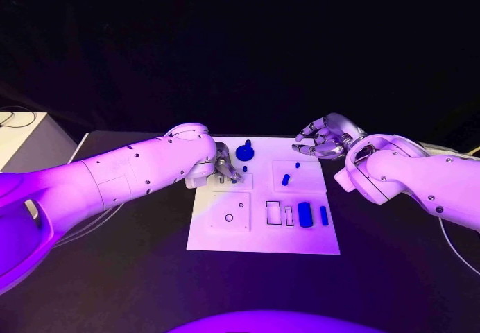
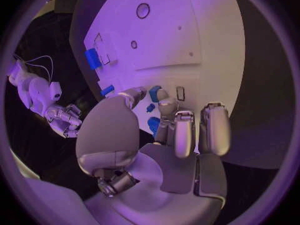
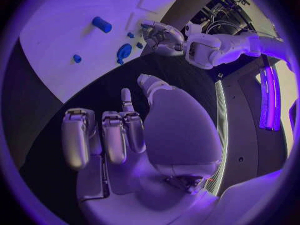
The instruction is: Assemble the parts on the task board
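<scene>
You see the black table (image 1: 120, 277) carrying the white rectangular task board (image 1: 262, 236). Your left hand (image 1: 224, 170) hangs low over the board's far left part, fingers (image 2: 185, 135) reaching down among small blue parts; you cannot tell whether they pinch one. Your right hand (image 1: 325, 141) hovers beyond the board's far right corner, fingers (image 3: 115, 135) loosely spread, holding nothing. A round blue part with a knob (image 1: 245, 152) sits just beside the left fingertips. A small blue peg (image 1: 286, 180) lies between the two hands. Two blue pieces lie in the board's near right section, well apart from both hands.
</scene>
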Controlling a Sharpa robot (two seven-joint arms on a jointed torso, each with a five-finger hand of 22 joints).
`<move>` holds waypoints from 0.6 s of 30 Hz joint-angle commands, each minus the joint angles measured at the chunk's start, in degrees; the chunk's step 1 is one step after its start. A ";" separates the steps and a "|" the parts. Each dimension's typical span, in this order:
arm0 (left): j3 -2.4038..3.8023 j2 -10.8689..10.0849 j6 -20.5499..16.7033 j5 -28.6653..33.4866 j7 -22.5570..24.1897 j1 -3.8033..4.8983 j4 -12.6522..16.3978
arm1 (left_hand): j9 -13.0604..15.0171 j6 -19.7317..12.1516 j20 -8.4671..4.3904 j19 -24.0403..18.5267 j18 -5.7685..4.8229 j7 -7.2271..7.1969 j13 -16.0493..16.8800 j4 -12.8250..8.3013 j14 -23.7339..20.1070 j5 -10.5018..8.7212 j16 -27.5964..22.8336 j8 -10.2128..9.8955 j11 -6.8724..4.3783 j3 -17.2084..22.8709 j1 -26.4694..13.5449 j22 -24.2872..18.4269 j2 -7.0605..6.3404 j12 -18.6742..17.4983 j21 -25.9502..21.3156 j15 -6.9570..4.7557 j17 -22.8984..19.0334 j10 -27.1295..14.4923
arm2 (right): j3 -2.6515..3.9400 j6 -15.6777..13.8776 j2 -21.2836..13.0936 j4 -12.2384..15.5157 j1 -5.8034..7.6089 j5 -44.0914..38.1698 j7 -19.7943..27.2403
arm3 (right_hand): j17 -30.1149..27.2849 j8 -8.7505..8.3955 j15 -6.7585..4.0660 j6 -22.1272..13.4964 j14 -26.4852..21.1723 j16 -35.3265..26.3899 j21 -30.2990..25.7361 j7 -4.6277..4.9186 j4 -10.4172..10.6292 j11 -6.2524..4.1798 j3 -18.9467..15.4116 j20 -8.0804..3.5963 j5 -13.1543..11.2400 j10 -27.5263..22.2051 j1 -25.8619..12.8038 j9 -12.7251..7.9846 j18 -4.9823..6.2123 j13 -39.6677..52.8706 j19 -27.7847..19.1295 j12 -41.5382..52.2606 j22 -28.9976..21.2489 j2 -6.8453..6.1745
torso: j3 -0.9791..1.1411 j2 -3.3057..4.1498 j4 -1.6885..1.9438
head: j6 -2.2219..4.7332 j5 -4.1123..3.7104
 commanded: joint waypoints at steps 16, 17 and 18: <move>0.94 -2.97 -5.87 6.95 2.43 -1.09 4.34 | 0.97 -1.09 0.06 -1.20 -0.30 0.70 -3.26 0.29 5.58 -15.77 -0.57 -0.99 0.56 -28.09 2.59 -1.99 6.91 -0.84 -1.46 0.50 13.95 -2.72 | 0.02 -0.15 -0.08 -0.54 -0.04 -0.46 0.84 | 12.65 0.18 0.15 -0.47 5.38 -0.49 -0.81 0.17 0.13 0.18 -0.22 0.02 0.21 3.08 -0.76 0.08 0.60 12.77 3.43 -0.64 9.56 0.07 | -0.08 -0.05 0.08 | 0.85 -0.45; 1.31 -3.24 -6.65 7.88 2.99 -1.18 4.72 | 0.96 -2.12 0.24 -1.90 -0.08 1.10 -4.23 0.27 5.25 -15.77 -1.06 -1.32 0.87 -28.81 2.73 -3.10 6.91 -1.38 -2.05 0.79 13.20 -3.88 | 0.02 -0.20 -0.08 -0.61 -0.04 -0.46 0.88 | 12.46 0.17 0.15 -0.51 5.33 -0.59 -0.99 0.18 0.14 0.18 -0.23 0.02 0.21 2.94 -0.78 0.09 0.64 12.67 3.37 -0.80 9.43 0.05 | -0.06 -0.07 0.08 | 0.90 -0.47; 1.76 -3.52 -7.44 8.64 3.55 -1.28 5.08 | 0.70 -3.34 0.57 -3.19 0.32 1.61 -6.40 0.30 4.59 -15.76 -1.99 -1.88 1.35 -29.30 2.89 -5.16 6.92 -2.60 -3.14 1.20 11.84 -6.00 | 0.02 -0.25 -0.09 -0.68 -0.04 -0.46 0.91 | 12.46 0.17 0.15 -0.51 5.33 -0.59 -0.99 0.18 0.14 0.18 -0.23 0.02 0.21 2.94 -0.78 0.09 0.64 12.67 3.37 -0.80 9.43 0.05 | -0.04 -0.07 0.08 | 0.93 -0.48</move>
